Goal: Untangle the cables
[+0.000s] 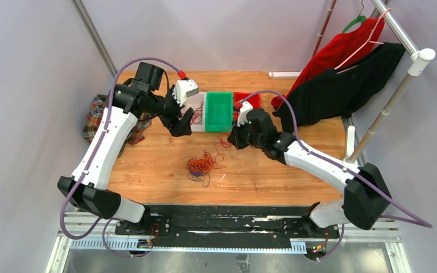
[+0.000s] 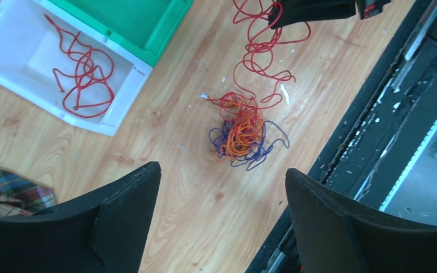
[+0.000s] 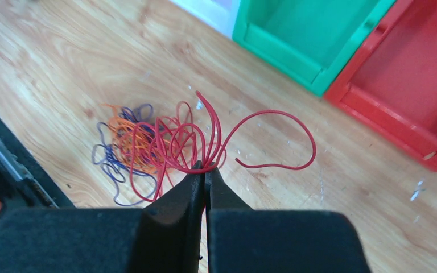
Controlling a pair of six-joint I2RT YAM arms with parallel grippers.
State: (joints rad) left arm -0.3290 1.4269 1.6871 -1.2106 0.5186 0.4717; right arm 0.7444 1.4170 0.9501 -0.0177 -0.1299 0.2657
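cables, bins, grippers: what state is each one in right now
right gripper, shut on red cable that runs into the tangle
left gripper, open, holding nothing
tangle, red, orange and purple cables knotted in one heap
white bin, holds a loose red strand
green bin, empty
red bin, nothing seen inside, partly hidden

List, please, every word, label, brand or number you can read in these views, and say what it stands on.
No readable text anywhere.
The white bin, green bin and red bin show no lettering, and the cables carry no tags.
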